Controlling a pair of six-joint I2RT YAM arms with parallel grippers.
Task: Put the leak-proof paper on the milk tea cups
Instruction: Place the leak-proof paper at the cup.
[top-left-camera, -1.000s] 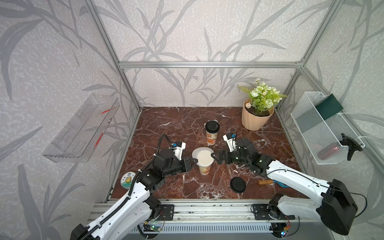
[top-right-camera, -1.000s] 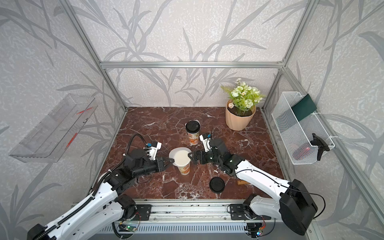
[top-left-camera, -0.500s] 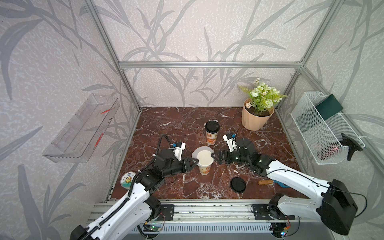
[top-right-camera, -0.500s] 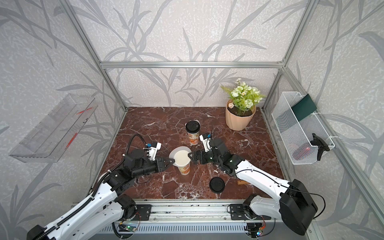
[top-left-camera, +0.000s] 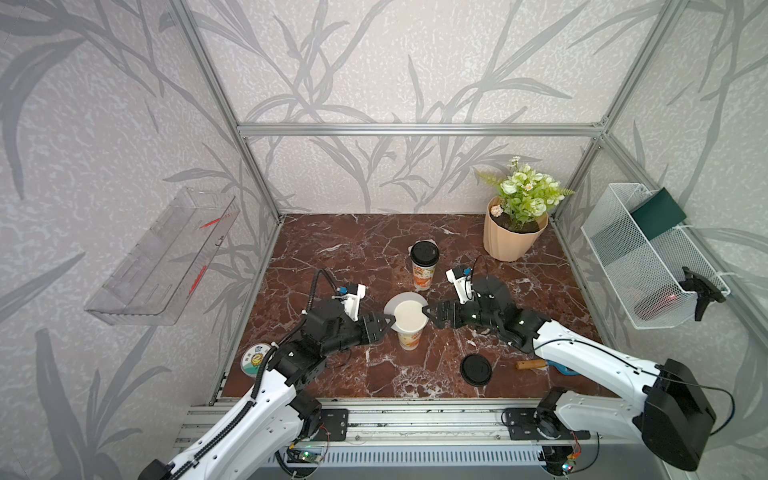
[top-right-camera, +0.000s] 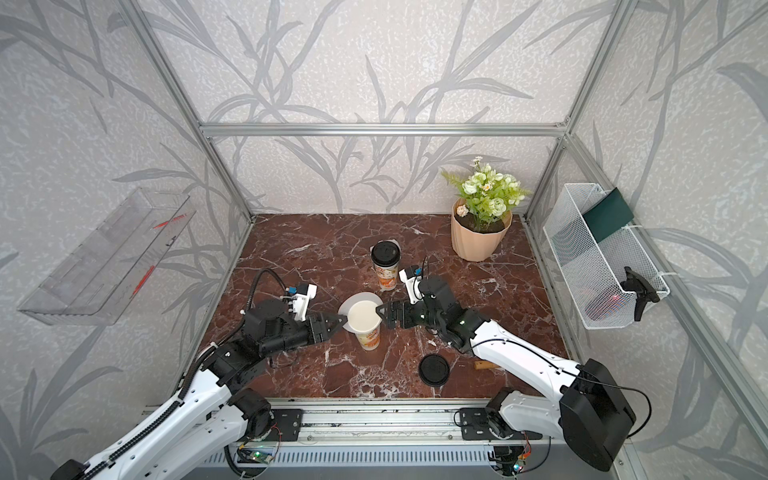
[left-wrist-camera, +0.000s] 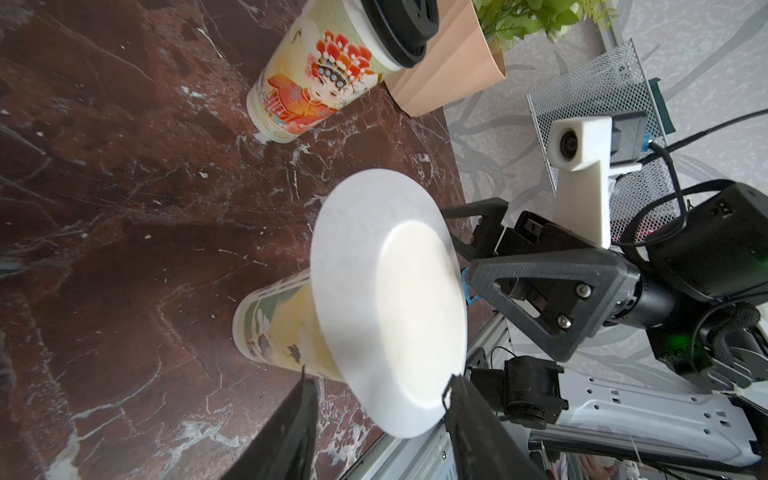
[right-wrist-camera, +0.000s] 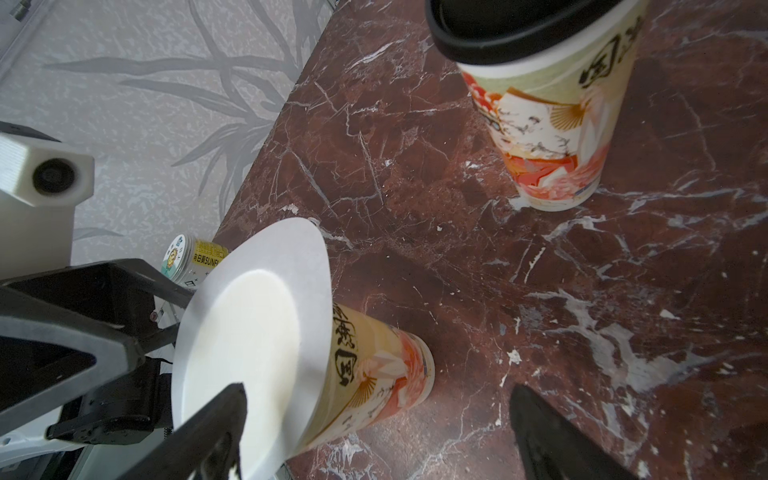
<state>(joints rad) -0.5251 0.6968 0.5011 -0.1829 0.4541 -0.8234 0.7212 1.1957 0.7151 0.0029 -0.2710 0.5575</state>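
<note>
- The leak-proof paper disc (left-wrist-camera: 357, 266) lies on the mouth of the near milk tea cup (top-left-camera: 409, 338), which stands upright mid-bench (top-left-camera: 353, 249). The cup's mouth shows through it as a cream circle.
- The disc sits off-centre. It overhangs widely on the far side and the left arm's side, while its edge on the right arm's side barely covers the rim.
- Left end effector (top-left-camera: 390, 321): fingers partly spread, one above and one below the disc's near edge. The gap is far wider than the sheet, so nothing is pinched.
- Right end effector (top-left-camera: 428, 315): fingers spread wide and empty. One fingertip hangs over the disc at the rim; the other is out over bare bench.
- Step in hand, as I read it: seat and centre this disc. Nudge it toward the right arm until the overhang looks even all round.
- Keep your touches light and level. The sheet looks thin enough to slide or tip off.
- Draw the left fingers straight back, so the lower one doesn't snag the overhang or knock the cup wall.
- The far milk tea cup (top-left-camera: 424, 274) already wears a black lid (top-left-camera: 424, 252). I cannot tell for certain whether there is paper beneath it.
- A loose black lid (top-left-camera: 476, 369) lies near the front edge, well apart from both cups.
</note>
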